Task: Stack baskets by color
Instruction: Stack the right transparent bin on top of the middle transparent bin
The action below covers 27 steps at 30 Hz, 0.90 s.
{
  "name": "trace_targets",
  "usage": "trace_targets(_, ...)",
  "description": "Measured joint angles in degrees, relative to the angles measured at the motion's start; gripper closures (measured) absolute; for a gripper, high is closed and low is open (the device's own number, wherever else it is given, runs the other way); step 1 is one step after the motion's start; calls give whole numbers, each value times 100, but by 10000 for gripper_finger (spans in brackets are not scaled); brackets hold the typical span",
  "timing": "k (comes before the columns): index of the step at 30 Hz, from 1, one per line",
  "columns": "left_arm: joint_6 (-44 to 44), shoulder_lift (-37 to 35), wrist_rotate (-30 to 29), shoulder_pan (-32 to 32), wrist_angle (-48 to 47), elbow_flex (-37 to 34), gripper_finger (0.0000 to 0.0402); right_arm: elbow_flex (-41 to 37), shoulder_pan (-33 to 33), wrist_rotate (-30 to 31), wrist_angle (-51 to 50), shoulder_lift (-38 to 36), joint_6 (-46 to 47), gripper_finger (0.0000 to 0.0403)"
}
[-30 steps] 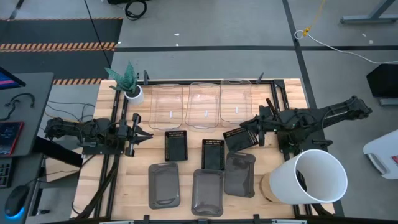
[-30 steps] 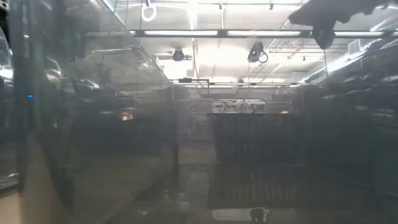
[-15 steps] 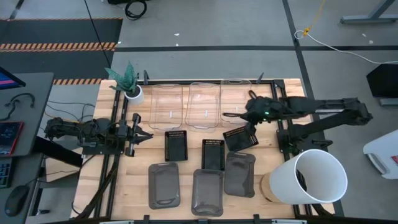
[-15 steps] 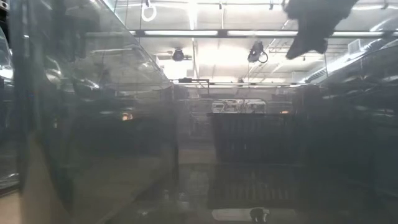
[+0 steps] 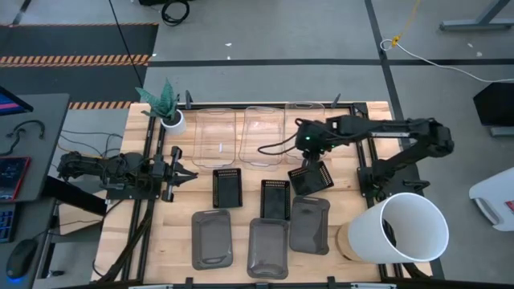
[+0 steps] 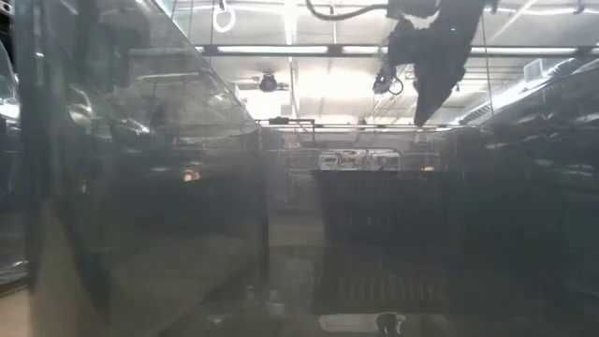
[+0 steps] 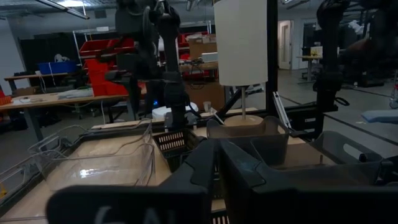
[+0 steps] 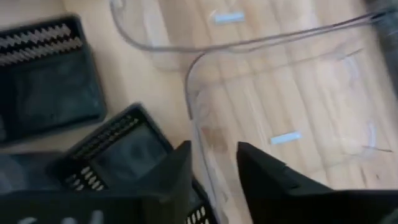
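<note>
Three clear baskets (image 5: pixel 215 136), (image 5: pixel 263 135), (image 5: pixel 305 128) stand in a row along the far side. Nearer lie two black slotted baskets (image 5: pixel 226 187), (image 5: pixel 275 198) and a third (image 5: pixel 312 178) turned askew. Three dark grey baskets (image 5: pixel 212 238), (image 5: pixel 268 247), (image 5: pixel 309 225) line the near side. My right gripper (image 5: pixel 309 154) hangs open, pointing steeply down, high above the right clear basket's near corner (image 8: pixel 194 106) and the askew black basket (image 8: pixel 118 155); it touches nothing. In the low view it (image 6: pixel 426 80) shows well above the table. My left gripper (image 5: pixel 183 172) waits shut at the table's left.
A white plant pot (image 5: pixel 171 120) with a green plant stands at the far left corner. A big white lamp stands upright at the near right. Black frame rails (image 5: pixel 363 144) run along both sides of the wooden table (image 5: pixel 241 217).
My right gripper has come lower near the right clear basket's near edge. It has tipped from nearly level to steeply downward. No basket has moved.
</note>
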Motion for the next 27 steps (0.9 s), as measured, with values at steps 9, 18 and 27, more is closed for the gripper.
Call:
trace_targets(9, 0, 0, -2, 0, 2, 0, 367, 288, 2, 81, -452, 948, -272, 214)
trace_targets(18, 0, 0, -2, 0, 2, 1, 371, 286, 4, 159, -486, 1660, -365, 218)
trace_targets(27, 0, 2, -2, 0, 2, -2, 371, 277, 2, 485, -470, 2003, -483, 244)
